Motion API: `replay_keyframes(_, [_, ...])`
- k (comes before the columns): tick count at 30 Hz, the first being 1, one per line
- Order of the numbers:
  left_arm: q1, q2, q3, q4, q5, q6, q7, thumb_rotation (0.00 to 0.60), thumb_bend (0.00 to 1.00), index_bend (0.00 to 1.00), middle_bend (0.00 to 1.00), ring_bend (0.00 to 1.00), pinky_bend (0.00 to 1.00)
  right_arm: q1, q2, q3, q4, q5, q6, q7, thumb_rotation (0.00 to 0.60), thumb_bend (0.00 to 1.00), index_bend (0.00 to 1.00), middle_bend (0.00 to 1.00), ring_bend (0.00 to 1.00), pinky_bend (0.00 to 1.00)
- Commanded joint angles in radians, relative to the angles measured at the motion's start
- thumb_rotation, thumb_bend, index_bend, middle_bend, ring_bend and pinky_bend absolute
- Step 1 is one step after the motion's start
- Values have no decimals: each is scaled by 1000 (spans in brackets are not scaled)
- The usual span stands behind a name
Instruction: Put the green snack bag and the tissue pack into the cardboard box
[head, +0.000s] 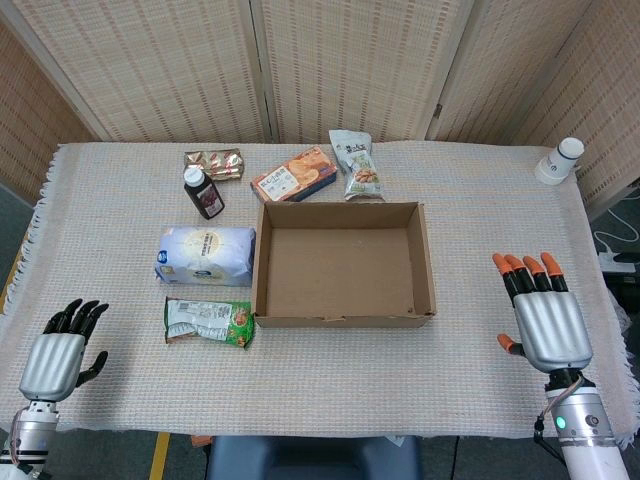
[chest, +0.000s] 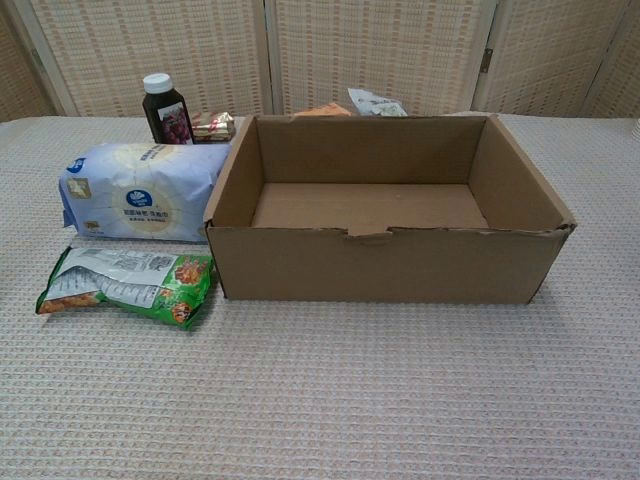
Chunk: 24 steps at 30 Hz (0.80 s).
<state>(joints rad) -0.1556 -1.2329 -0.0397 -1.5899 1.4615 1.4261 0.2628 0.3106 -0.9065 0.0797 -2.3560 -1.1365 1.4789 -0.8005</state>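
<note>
Head view: woven cloth (head: 330, 380) covers table, reed screens (head: 350, 60) behind.

Lighting even, bright, diffuse overhead. Shadows soft, short; cardboard box (head: 343, 262) interior slightly darker. No glare. Both views sharp; head view edges mildly bowed.

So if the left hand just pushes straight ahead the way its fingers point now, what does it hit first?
Probably nothing soon. The left hand points up the table's left side, and the green snack bag and tissue pack lie off to its right. Bare tablecloth ahead, though depth is hard to judge.
</note>
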Motion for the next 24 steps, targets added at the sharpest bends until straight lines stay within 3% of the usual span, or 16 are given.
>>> replay_keyframes(1, [-1,-1,-4,-3,10,10,-7,600,316,158,135,60,186,-1,-2,-2,0,-7,0,1,600,58,69,107,0,69])
replay_keyframes(6, [-4,-8,-9,7,53,44,-27,600,316,177,168,86,199,-2,0,-1,0,-5,1,5,600,58,69,107,0,69])
replay_keyframes(24, [-22,0,-10,6,29,-1,-36,600,316,177,165,86,199,14,-22,16,0,52,21,-37,600,57,69,107,0,69])
